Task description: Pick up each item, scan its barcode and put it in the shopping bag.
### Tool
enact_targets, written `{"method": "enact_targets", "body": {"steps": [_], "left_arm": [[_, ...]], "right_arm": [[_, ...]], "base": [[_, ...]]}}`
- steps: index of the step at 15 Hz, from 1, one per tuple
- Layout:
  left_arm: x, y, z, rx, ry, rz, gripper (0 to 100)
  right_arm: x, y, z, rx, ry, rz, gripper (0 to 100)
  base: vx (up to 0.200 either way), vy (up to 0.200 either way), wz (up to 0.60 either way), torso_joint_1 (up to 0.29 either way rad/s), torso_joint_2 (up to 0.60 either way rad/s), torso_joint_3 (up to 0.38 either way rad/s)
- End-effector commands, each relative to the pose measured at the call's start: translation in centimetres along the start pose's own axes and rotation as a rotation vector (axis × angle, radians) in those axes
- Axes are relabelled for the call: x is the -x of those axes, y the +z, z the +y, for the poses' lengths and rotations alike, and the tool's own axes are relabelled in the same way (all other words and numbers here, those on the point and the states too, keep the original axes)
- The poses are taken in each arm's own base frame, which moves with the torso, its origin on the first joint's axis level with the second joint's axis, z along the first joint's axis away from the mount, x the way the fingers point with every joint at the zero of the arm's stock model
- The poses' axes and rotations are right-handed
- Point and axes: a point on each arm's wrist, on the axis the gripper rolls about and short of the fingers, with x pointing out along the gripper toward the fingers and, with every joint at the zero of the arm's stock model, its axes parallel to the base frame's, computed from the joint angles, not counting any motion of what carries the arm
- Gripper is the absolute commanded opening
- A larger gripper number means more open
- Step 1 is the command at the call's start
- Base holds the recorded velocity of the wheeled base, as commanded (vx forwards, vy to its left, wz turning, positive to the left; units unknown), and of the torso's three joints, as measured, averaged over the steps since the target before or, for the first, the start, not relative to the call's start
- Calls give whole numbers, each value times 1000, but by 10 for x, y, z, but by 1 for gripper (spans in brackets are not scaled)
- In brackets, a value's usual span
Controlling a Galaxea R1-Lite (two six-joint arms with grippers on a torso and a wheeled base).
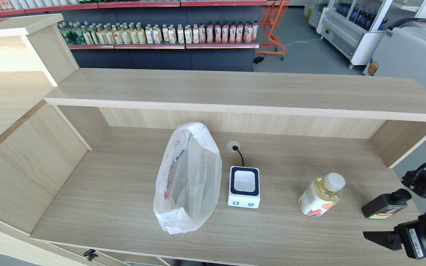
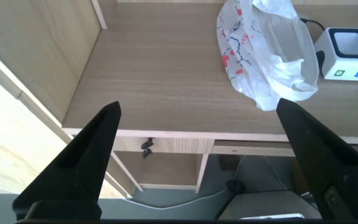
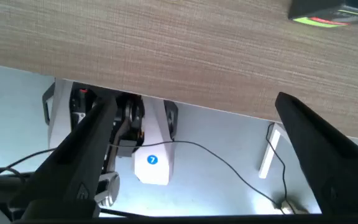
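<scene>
Left hand [image 2: 199,107]: fingers apart, empty, off the worktop's [image 1: 117,192] front edge near the bag.
Shopping bag [image 1: 188,177]: centre-left, slumped, mouth gaping.
Scanner [image 1: 244,186]: just right of the bag, window up.
Bottle [image 1: 322,195]: right of centre, white cap.
Dark bottle [image 1: 385,207]: far right, near the edge.
Right hand [image 3: 196,102]: fingers apart, empty, lower right beside the dark bottle.
Step, judged: first of 2 picks. Take the white-capped bottle by its sides and leave the barcode face uncovered for the scanner window.
</scene>
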Motion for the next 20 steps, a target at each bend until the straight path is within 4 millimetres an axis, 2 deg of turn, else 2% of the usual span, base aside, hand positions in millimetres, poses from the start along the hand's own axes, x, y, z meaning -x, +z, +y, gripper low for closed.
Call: {"method": "enact_targets", "body": {"steps": [1,2,3,6,10,15,20], "left_arm": [[0,0,0,0,-1,2,100],[0,0,0,0,1,1,100],[0,0,0,0,-1,0,100],[0,0,0,0,-1,0,100],[0,0,0,0,-1,4,100],[0,0,0,0,-1,2,100],[0,0,0,0,-1,2,100]], "right_arm": [[-39,-3,-1,-10,-18,90,100],[-55,-4,-2,-14,-51,58,100],[-59,-3,-2,-13,-51,42,100],[-88,13,12,31,-12,-78,100],[-108,18,36,71,52,-129,100],[-143,18,42,76,36,-172,100],[-162,20,60,104,53,-253,100]], "base": [[0,0,0,0,0,0],[0,0,0,0,0,0],[0,0,0,0,0,0],[0,0,0,0,0,0],[0,0,0,0,0,0],[0,0,0,0,0,0],[0,0,0,0,0,0]]}}
